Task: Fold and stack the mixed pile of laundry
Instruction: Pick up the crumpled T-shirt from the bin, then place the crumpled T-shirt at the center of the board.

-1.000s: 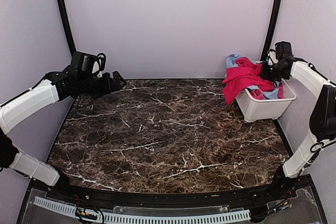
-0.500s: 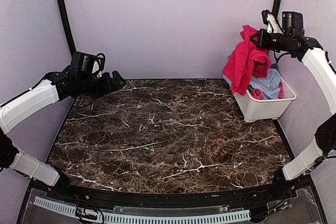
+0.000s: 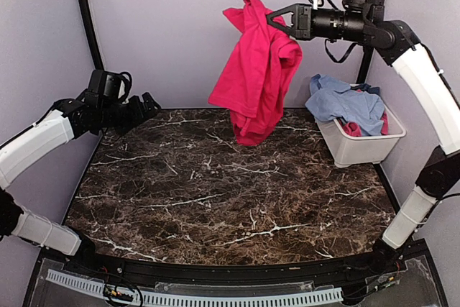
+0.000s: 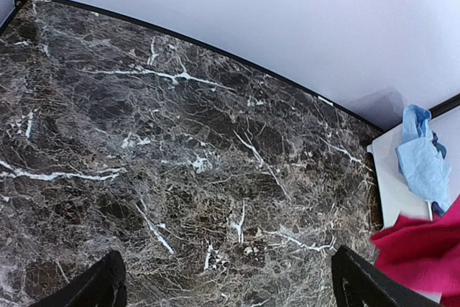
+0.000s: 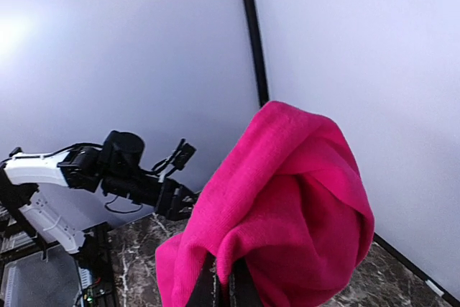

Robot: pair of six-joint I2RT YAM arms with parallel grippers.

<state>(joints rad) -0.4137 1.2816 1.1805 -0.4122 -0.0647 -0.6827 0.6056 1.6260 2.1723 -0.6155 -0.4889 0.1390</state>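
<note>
Right gripper pinches the red garment at one o'clock; it looks soft, light (bunched). Left gripper, wide, should take its hem.

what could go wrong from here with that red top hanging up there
The red garment hangs bunched from a small pinch in the right fingers; it could slip out or land crumpled. The left fingers stand open far to the side, so nothing supports the loose end. The light-blue shirt drapes over the rim of the white tub and might slide out.
</note>
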